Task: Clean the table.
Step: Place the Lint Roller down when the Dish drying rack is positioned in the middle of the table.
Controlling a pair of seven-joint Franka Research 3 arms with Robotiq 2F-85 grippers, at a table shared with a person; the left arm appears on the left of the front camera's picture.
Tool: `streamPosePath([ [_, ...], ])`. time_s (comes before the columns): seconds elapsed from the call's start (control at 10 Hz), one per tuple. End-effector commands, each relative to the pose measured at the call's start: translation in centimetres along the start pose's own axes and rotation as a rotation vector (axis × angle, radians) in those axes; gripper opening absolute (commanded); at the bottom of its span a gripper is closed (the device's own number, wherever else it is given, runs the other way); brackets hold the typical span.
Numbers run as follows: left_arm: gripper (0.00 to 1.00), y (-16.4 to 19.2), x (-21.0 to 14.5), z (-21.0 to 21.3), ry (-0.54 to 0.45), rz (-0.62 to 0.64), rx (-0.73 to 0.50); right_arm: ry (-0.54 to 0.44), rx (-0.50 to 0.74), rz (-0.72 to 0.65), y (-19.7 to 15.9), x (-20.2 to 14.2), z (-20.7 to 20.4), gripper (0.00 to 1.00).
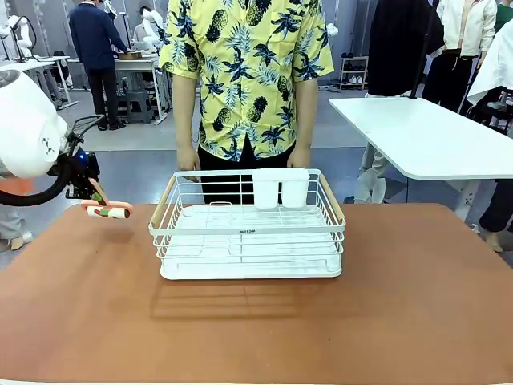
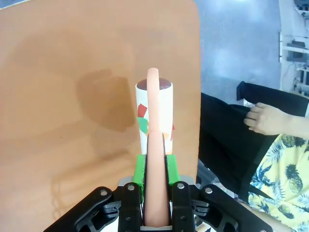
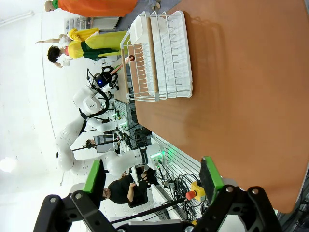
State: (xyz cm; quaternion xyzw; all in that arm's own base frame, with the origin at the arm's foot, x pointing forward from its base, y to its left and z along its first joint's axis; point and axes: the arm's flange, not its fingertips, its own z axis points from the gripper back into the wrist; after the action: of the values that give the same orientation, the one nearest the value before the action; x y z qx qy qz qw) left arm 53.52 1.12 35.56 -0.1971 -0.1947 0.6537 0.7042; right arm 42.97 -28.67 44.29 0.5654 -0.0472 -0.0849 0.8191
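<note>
The reddish-brown table [image 1: 256,321] spans the front view. Above its far left corner my left gripper [image 1: 96,200] is shut on the salmon-pink handle of a lint roller [image 1: 110,212] with coloured patches on its white roll, held clear of the top. In the left wrist view the handle [image 2: 153,145] runs between my green pads [image 2: 140,166], and the roll [image 2: 164,106] hangs over the table [image 2: 72,72] near its edge. My right gripper [image 3: 152,176] stands open with nothing in it, above the table [image 3: 241,96].
A white wire dish rack [image 1: 248,233] on a tray sits mid-table, with a white holder [image 1: 280,191] at its back. A person in a yellow shirt [image 1: 248,72] stands behind it, hands at the rack's rear. A white table [image 1: 433,136] stands far right.
</note>
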Motion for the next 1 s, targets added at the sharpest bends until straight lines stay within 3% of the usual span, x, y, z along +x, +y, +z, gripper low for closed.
streamPosePath([
  [0.0,0.19,1.09,0.91,-0.51,0.039,-0.008,-0.049,0.0,-0.002,0.003,0.28,-0.14,0.02,1.0],
  [0.6,0.19,1.78,1.52,-1.02,0.047,0.035,0.016,0.0,-0.002,0.003,0.28,-0.14,0.02,1.0],
  [0.8,0.27,1.83,1.55,-1.23,0.062,0.037,0.033,0.0,-0.002,0.003,0.28,-0.14,0.02,1.0],
  [0.9,0.38,1.78,1.54,-1.21,0.064,0.038,0.038,0.0,-0.002,0.003,0.28,-0.14,0.02,1.0],
])
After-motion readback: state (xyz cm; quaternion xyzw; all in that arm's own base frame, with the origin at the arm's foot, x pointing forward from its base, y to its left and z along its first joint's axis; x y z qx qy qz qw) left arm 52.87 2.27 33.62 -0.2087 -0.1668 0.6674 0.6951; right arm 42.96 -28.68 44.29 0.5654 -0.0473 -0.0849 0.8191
